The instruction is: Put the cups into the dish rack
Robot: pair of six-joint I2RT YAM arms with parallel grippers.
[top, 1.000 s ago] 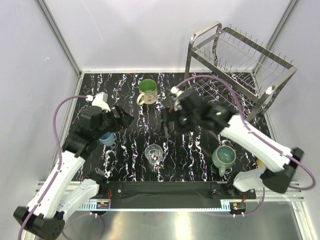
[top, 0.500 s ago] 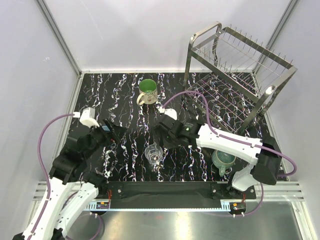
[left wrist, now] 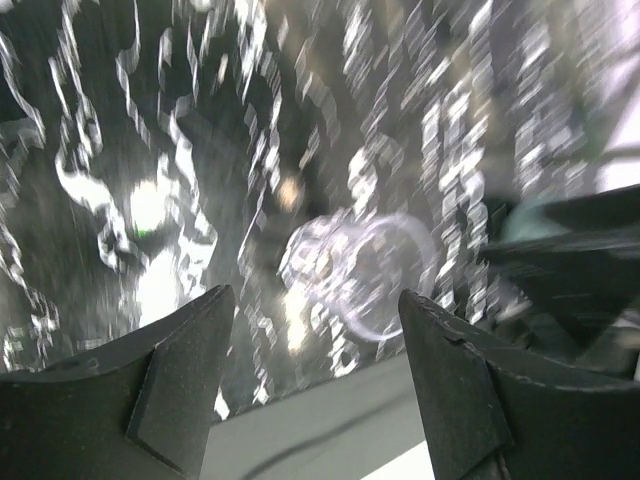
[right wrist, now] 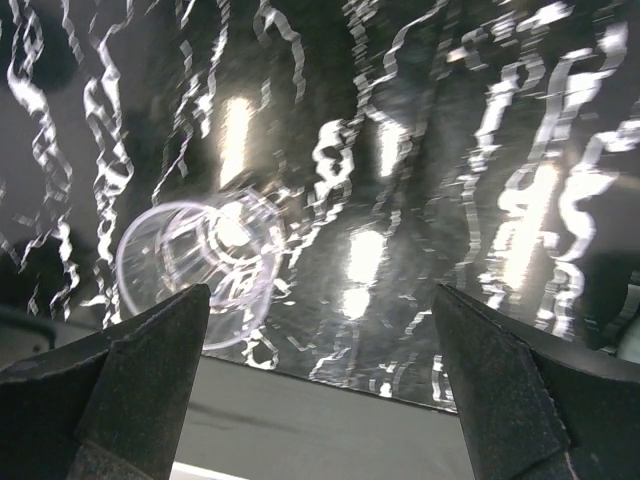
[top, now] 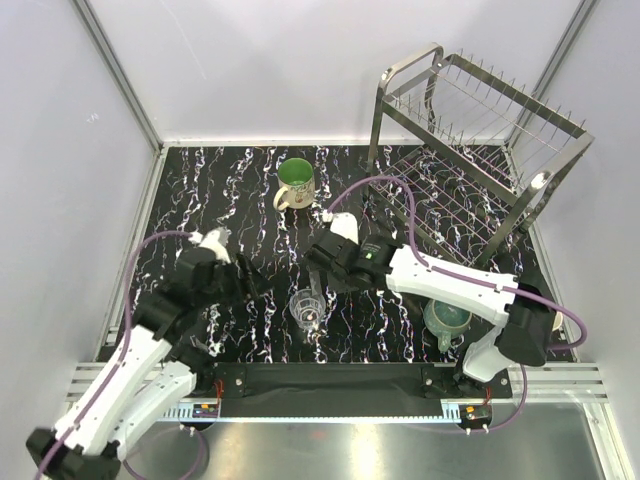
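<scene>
top external | left arm (top: 135, 350), right arm (top: 450, 285) bent inward, flanking glass tumbler (top: 308, 310)

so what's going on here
Two robot arms are working at loading cups into the dish rack, which looks empty so far. The left fingers and right fingers are both open and empty, hanging close to the clear glass tumbler on the table. The cream mug and teal mug sit untouched.

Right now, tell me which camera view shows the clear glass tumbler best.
Right wrist: the clear glass tumbler is large and fairly sharp, rim and base visible. Left wrist blurs it; top external shows it whole but small.
</scene>
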